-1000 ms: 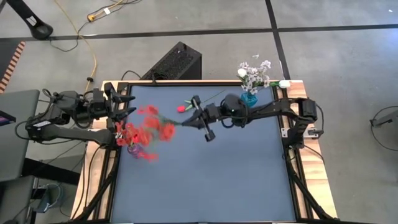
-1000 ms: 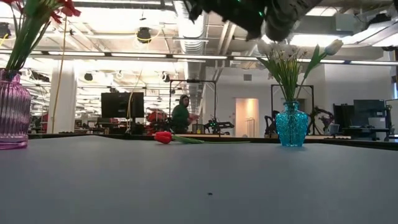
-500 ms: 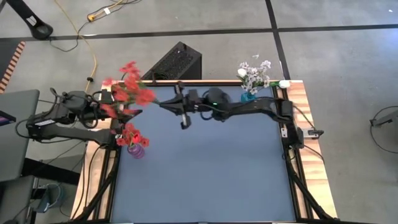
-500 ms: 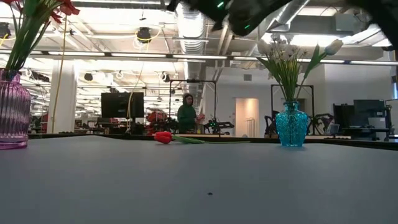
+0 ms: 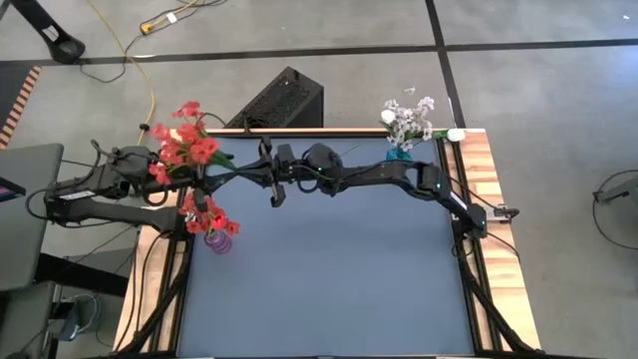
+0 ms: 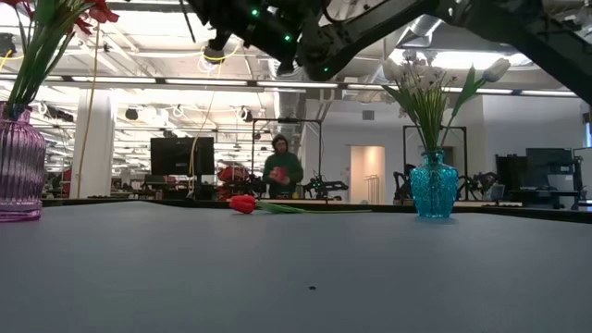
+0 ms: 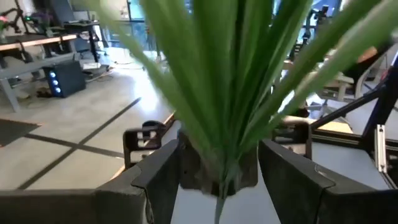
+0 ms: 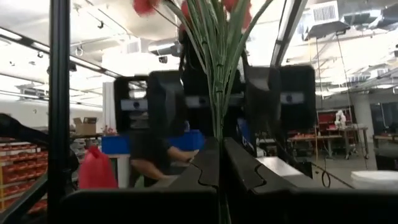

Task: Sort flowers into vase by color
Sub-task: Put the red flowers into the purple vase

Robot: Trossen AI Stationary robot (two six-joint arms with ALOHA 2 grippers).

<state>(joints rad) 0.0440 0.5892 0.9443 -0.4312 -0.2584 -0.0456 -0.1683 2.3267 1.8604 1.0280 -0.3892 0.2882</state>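
A bunch of red flowers on green stems hangs in the air over the table's far left. My right gripper, reaching across from the right, is shut on it. My left gripper stands open, with the stems passing between its fingers; I see no touch. A pink vase at the left holds red flowers. A blue vase at the far right holds white ones. A red tulip lies on its side on the table near the far edge. My right gripper pinches the bunch's stems near their lower ends between its two fingers. The fingers point toward the table's left edge, slanting upward, roughly along the stems. The bunch is lifted clear of the table, its blossoms toward the far left.
A black box stands just beyond the far edge. My stretched right arm spans the far part of the dark mat. In the room behind, a person stands. Bare mat lies toward the near edge.
My right gripper has gone toward the table's left edge and rolled, carrying the red bunch. The bunch has swung from beside the pink vase up toward the far left, and its stems now stand between my left gripper's fingers.
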